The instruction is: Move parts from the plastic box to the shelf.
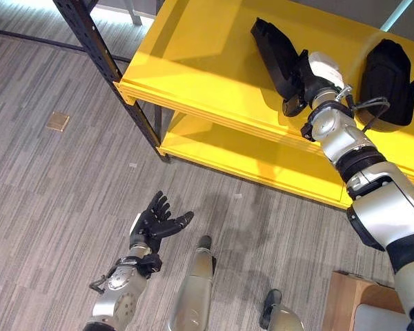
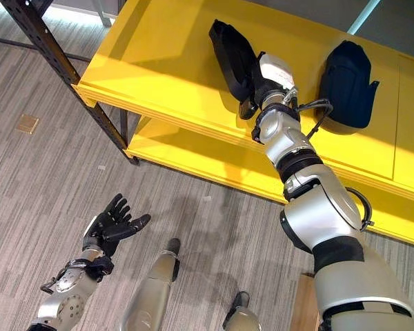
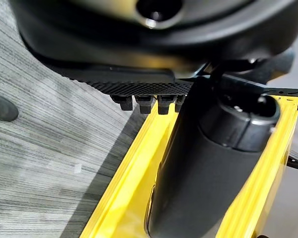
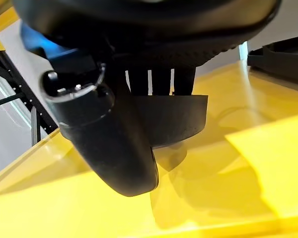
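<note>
Right hand (image 2: 257, 88) fingers hidden behind black part (image 2: 231, 49); grip unclear.

No text, label, brand, number or sign can be read on anything here: the yellow shelf (image 1: 193, 62), the black parts (image 2: 229, 48) and the grey floor (image 1: 55, 193) all show plain surfaces.

Grey striped carpet floor (image 1: 69, 200); black metal upright (image 1: 103, 58); wooden furniture corner (image 1: 345, 296).
</note>
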Tool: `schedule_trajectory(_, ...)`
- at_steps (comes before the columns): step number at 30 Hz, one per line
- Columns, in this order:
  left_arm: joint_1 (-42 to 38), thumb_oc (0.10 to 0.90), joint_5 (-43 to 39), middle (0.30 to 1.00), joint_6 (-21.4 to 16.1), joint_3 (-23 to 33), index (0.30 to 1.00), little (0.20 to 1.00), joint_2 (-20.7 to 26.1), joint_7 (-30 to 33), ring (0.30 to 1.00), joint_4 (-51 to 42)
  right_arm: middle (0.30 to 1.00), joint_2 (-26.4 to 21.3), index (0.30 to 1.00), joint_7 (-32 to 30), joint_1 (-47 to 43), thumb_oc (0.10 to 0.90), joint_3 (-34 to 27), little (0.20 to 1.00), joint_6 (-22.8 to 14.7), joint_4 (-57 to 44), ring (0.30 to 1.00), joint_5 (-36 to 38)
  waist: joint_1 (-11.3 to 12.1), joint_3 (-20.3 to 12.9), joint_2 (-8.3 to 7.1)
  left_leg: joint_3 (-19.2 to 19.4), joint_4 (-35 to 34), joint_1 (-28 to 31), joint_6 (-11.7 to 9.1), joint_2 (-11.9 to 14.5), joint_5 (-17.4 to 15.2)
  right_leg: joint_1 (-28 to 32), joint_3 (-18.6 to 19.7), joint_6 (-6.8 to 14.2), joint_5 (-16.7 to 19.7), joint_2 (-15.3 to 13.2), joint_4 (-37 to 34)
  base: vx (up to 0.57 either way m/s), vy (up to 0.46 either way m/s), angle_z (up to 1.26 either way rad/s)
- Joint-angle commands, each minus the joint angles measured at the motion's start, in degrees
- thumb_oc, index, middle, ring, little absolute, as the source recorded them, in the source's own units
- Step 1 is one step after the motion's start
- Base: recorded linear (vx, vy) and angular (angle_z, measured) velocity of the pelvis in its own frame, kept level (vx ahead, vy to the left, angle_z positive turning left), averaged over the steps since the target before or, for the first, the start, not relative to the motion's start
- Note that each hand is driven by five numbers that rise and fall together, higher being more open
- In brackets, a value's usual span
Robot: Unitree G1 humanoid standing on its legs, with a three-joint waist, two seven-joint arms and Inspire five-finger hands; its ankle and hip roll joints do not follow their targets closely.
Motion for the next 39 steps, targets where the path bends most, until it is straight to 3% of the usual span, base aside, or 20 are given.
schedule_trajectory(1,-0.95,0.9,0.06,1.0,-5.22,-1.16,1.0,1.0,3.56,-1.38,1.0,-5.91,0.3,-3.1,0.3,-4.78,-8.35,0.4,-1.0,0.3,-1.58,0.22,0.3,1.91,1.0,-2.96,0.17,-2.39,2.82,0.06,-2.42,4.68,-3.84,-2.86,0.66,-1.58,-0.69,0.16,6.93,0.0,0.0,0.0)
schedule_trajectory(21,-1.16,0.9,-0.8,1.0,-5.0,-1.66,1.0,1.0,4.4,-1.58,1.0,-5.63,0.3,-8.51,0.3,-7.9,-13.87,0.4,2.16,0.3,-0.98,-0.79,0.3,0.11,0.81,-3.42,0.3,-3.1,3.66,-1.4,-2.27,4.04,-3.82,-3.43,0.15,-1.62,-1.01,-0.11,7.74,0.0,-0.001,0.03)
schedule_trajectory(39,-1.76,0.9,-1.26,1.0,-5.32,-1.77,1.0,1.0,4.64,-0.98,1.0,-5.32,0.3,-9.18,0.3,-8.7,-15.84,0.4,3.04,0.3,-0.82,-3.01,0.3,-0.05,0.33,-3.98,-0.01,-3.24,3.95,-2.09,-2.31,3.92,-3.87,-3.68,0.05,-1.72,-1.24,-0.06,7.82,0.0,0.0,0.0)
